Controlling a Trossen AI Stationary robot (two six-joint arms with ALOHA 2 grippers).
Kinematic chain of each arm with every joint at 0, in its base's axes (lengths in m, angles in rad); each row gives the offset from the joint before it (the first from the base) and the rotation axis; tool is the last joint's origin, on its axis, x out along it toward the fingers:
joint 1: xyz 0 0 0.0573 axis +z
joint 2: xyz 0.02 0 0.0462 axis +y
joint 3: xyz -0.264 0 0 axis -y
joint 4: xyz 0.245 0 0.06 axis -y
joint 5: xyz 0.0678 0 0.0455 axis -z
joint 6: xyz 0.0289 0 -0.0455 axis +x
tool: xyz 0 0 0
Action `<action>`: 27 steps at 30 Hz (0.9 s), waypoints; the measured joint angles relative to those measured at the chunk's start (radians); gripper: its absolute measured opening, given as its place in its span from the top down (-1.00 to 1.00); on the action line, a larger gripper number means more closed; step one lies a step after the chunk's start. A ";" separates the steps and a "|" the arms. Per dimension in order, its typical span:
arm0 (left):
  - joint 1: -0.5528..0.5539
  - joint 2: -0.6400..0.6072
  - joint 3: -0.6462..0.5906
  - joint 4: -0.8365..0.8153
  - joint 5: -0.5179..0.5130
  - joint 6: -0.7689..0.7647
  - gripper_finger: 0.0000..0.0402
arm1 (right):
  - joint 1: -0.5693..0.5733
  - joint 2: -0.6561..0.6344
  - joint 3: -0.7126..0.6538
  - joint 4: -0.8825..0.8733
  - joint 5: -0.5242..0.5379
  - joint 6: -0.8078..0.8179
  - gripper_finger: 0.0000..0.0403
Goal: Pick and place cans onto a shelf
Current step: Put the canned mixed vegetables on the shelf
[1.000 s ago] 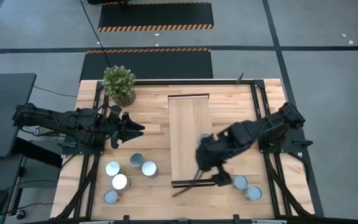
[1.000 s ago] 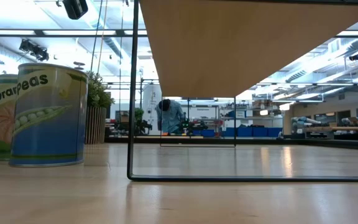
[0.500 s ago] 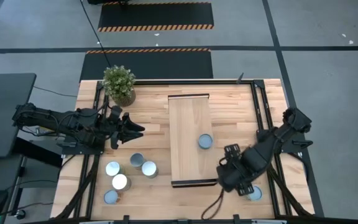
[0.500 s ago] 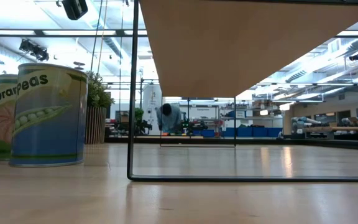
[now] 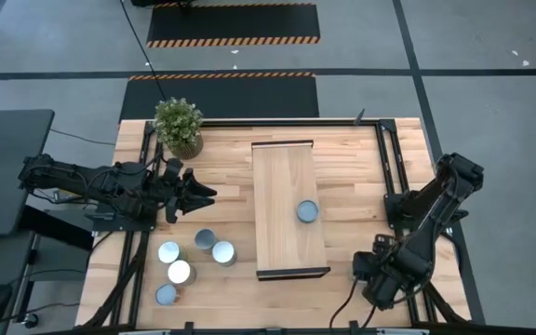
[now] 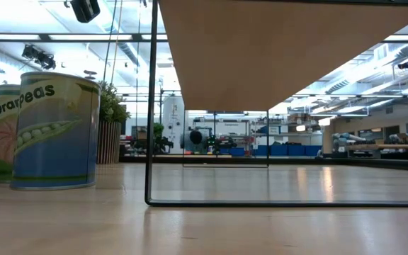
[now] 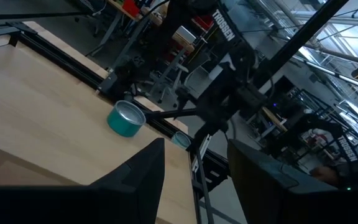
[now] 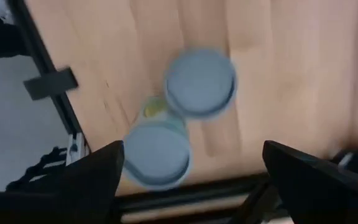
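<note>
Cans are sitting in three places around the shelf [image 5: 289,207]: one can [image 5: 308,211] is standing on the plank, toward its right edge and nearer the dark front end; five cans [image 5: 214,247] are clustered on the tabletop [image 5: 226,177] to the shelf's left front; two more [image 8: 201,82] are standing directly below the right gripper [image 5: 380,279], right of the shelf's front end. That gripper's fingers are spread wide, holding nothing. The left gripper [image 5: 196,191] is hovering left of the shelf, fingers parted and empty.
</note>
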 joint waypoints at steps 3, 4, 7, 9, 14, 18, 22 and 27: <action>0.000 0.000 0.000 0.000 0.000 -0.001 0.10 | -0.003 0.000 -0.057 0.051 -0.091 0.136 -0.96; 0.000 0.000 0.000 0.000 0.000 -0.001 0.10 | -0.003 0.000 -0.070 0.067 -0.102 0.190 -0.96; 0.000 0.000 0.000 0.000 0.000 -0.001 0.10 | -0.003 -0.003 -0.095 0.128 -0.105 0.360 -0.98; 0.000 0.000 0.000 0.000 0.000 -0.001 0.10 | -0.002 -0.009 -0.107 0.139 -0.104 0.458 -0.98; 0.000 0.000 0.000 -0.003 0.000 0.000 0.10 | 0.027 -0.017 -0.132 0.184 -0.060 0.632 -0.98; 0.000 0.000 0.000 -0.009 0.000 0.000 0.10 | 0.053 -0.017 -0.170 0.232 -0.077 0.754 -0.98; 0.000 0.000 0.000 -0.009 -0.001 0.000 0.10 | 0.059 -0.017 -0.176 0.275 -0.074 0.854 -0.98; 0.000 0.000 0.000 -0.008 -0.001 0.000 0.10 | 0.059 -0.017 -0.191 0.263 -0.055 0.923 -0.99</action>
